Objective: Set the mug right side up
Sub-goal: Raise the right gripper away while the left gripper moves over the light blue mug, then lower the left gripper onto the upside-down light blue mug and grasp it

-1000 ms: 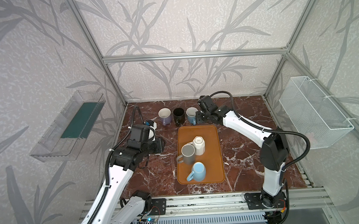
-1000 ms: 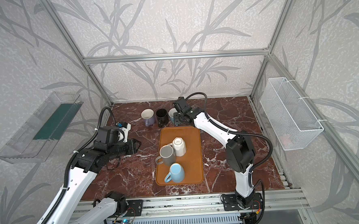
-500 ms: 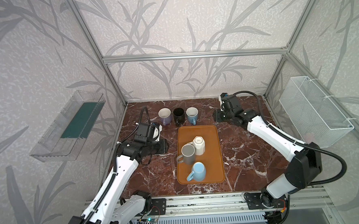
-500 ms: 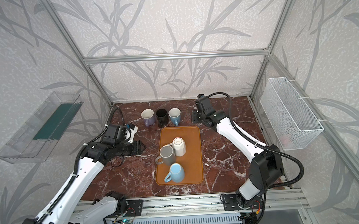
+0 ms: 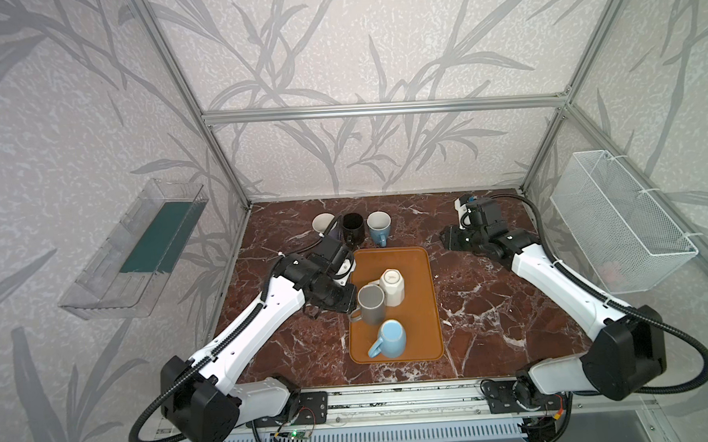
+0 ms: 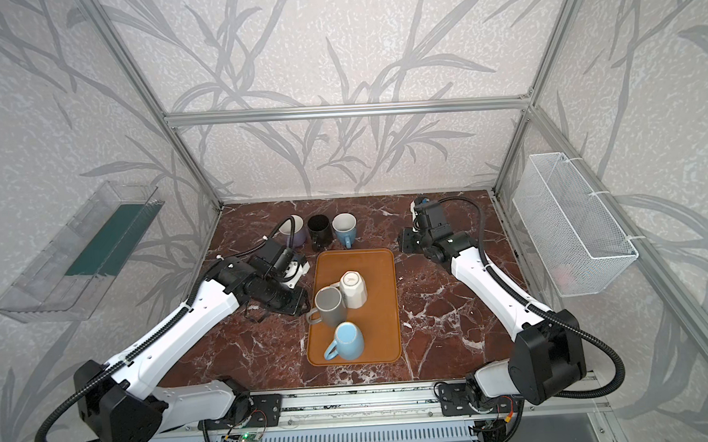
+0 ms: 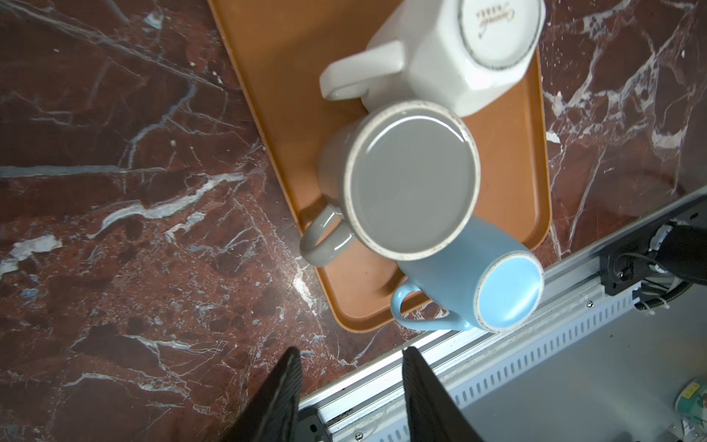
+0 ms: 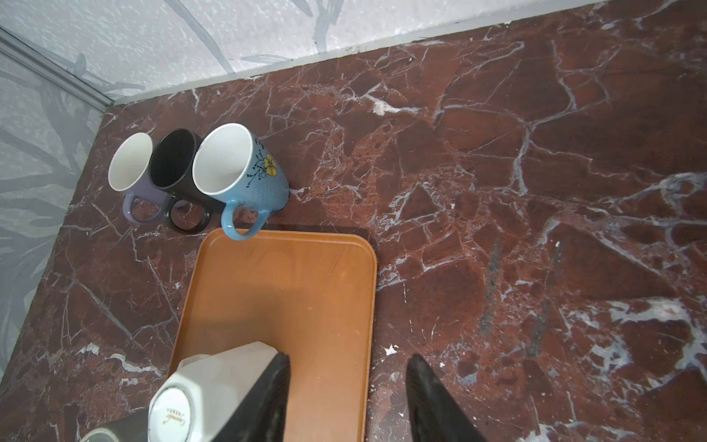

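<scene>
Three mugs are noted bottom-up on the orange tray in the middle of the marble worktop: a white faceted mug farthest back, a grey mug against its left side, and a light blue mug nearest the front rail. Whether the grey and white mugs actually touch cannot be told. The grey mug's handle is seen projecting over the tray's left edge, and the base of every one of the three is turned upward. Behind the tray, three more mugs are lined up upright on the worktop, close together: lavender, black, and blue with a yellow flower, whose handle reaches just over the tray's back edge. The left gripper is held above the worktop just beside the tray's left edge, near the grey mug, with its fingers parted and nothing between them. The right gripper is positioned over the back right of the worktop, well apart from the tray, its fingers likewise spread and empty. No mug is touched by either gripper.
</scene>
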### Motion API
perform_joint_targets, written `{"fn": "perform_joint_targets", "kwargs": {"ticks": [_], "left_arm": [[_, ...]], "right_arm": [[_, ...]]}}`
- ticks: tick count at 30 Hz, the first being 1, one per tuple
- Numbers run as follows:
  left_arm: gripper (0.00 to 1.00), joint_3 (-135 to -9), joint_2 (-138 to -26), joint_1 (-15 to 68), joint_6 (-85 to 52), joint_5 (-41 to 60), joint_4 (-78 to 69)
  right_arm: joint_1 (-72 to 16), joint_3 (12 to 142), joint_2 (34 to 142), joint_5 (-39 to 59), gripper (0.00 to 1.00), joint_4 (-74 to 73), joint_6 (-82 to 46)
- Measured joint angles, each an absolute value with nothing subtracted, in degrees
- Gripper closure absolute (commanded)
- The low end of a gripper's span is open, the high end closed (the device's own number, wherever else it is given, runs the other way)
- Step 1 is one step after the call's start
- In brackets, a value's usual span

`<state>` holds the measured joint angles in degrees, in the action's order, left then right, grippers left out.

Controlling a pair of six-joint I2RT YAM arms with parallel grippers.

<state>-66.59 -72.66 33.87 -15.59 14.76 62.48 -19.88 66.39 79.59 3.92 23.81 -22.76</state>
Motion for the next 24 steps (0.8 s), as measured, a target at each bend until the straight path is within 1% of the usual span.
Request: {"fn": "perform_joint_targets", "kwargs": {"ticks": [8, 11, 24], "left_arm": [[0.55, -62.6, -71.7, 46.3, -18.5, 14.7, 61.1], [0.55, -60.4, -71.7, 49.6, -19.6, 14.3, 59.8], [0.55, -54.0, -74.2, 55.9, -21.9, 11.9, 50.7]], "right_arm": [[-18.5, 66.2, 76.0, 5.7, 0.49, 23.7, -21.1], [-18.5, 65.2, 75.0, 6.2, 0.49, 23.8, -21.1], [-18.5, 63.6, 71.5, 6.3, 0.48, 25.2, -21.1]]}}
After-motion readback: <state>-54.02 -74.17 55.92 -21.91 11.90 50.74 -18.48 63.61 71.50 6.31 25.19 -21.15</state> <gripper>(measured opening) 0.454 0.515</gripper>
